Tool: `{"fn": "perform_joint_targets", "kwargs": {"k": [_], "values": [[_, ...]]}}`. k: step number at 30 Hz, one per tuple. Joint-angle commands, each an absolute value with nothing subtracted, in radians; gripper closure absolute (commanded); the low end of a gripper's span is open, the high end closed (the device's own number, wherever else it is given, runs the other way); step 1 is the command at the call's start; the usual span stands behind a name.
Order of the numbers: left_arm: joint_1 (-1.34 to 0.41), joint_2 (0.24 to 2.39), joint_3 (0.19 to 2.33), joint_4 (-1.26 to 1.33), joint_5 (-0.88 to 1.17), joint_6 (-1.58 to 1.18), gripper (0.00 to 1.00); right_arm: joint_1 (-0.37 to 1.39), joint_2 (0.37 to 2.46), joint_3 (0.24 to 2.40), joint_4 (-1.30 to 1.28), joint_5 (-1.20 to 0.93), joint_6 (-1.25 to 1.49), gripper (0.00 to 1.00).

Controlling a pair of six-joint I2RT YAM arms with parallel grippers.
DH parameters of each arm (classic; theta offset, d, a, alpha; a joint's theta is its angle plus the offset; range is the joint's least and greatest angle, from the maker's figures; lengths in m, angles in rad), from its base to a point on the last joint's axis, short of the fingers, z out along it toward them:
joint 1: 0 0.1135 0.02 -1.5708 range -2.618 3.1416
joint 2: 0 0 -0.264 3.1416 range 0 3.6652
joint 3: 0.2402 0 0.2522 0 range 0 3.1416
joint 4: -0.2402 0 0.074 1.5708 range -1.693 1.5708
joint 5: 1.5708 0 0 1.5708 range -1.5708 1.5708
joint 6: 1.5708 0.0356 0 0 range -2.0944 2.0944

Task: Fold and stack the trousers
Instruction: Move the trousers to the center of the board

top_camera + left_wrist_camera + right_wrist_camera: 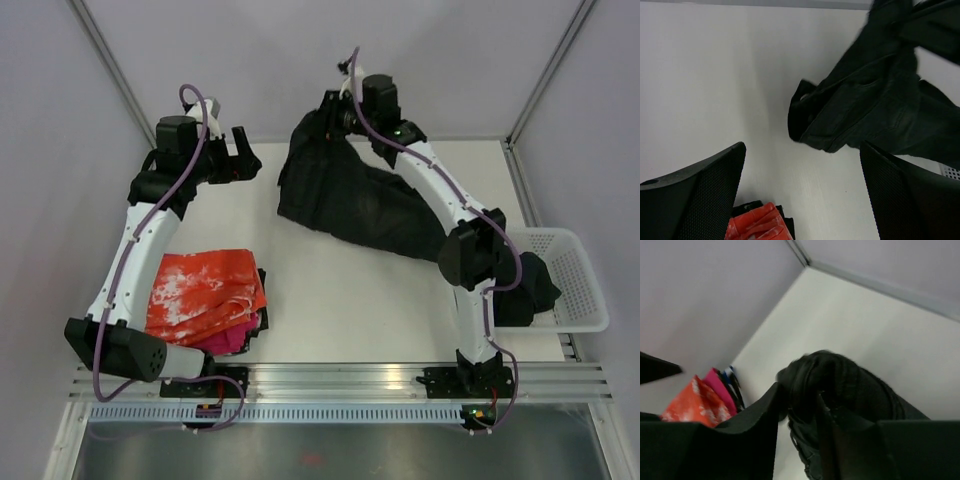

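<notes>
My right hand (335, 112) is starting to open on one end of the black trousers (345, 195), holding it raised over the far side of the bench (330, 290). The rest drapes down toward the white basket (578, 270). My left hand (243, 155) hovers just beside the trousers, fingers spread wide, holding nothing. An orange garment (205, 290) lies near-left.
</notes>
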State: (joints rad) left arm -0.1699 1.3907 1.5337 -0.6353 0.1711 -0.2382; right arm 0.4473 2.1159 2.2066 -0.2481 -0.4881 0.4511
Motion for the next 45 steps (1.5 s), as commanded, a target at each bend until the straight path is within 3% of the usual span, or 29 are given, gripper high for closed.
{"fn": "perform_joint_targets", "kwargs": {"k": [1,2,5,7,10,13,17,23,32,39,42,45], "values": [[-0.161,1.358,1.511,-0.635,0.114,-0.252,0.00,0.475,2.155,2.163,-0.257,-0.456,0.379,0.56],[-0.160,1.368,1.508,-0.644,0.117,-0.249,0.00,0.485,2.167,2.175,-0.350,-0.433,0.355,0.24],[-0.160,1.405,1.487,-0.649,0.188,-0.239,0.00,0.476,2.177,2.226,-0.480,-0.385,0.330,0.05],[-0.160,1.419,1.424,-0.583,0.306,-0.239,0.00,0.453,2.137,2.244,-0.534,-0.309,0.305,0.02],[-0.178,1.468,1.356,-0.511,0.420,-0.264,0.00,0.361,2.056,2.237,-0.627,-0.222,0.363,0.02],[-0.228,1.554,1.350,-0.450,0.387,-0.299,0.00,0.220,1.935,2.123,-0.733,-0.151,0.432,0.02],[-0.265,1.707,1.404,-0.433,0.319,-0.378,0.00,0.074,1.629,1.747,-0.791,0.101,0.459,0.02],[-0.276,1.862,1.391,-0.347,0.270,-0.430,0.00,-0.087,1.277,1.361,-0.946,0.418,0.578,0.02],[-0.279,2.000,1.382,-0.301,0.310,-0.469,0.00,-0.235,0.993,0.970,-0.973,0.422,0.827,0.02],[-0.291,2.049,1.335,-0.206,0.362,-0.472,0.08,-0.238,1.002,0.801,-0.795,0.442,0.882,0.02],[-0.291,2.062,1.338,-0.178,0.390,-0.465,0.19,-0.238,1.031,0.788,-0.695,0.466,0.868,0.16],[-0.291,2.075,1.361,-0.170,0.406,-0.456,0.41,-0.238,1.064,0.805,-0.638,0.518,0.845,0.50]]}}
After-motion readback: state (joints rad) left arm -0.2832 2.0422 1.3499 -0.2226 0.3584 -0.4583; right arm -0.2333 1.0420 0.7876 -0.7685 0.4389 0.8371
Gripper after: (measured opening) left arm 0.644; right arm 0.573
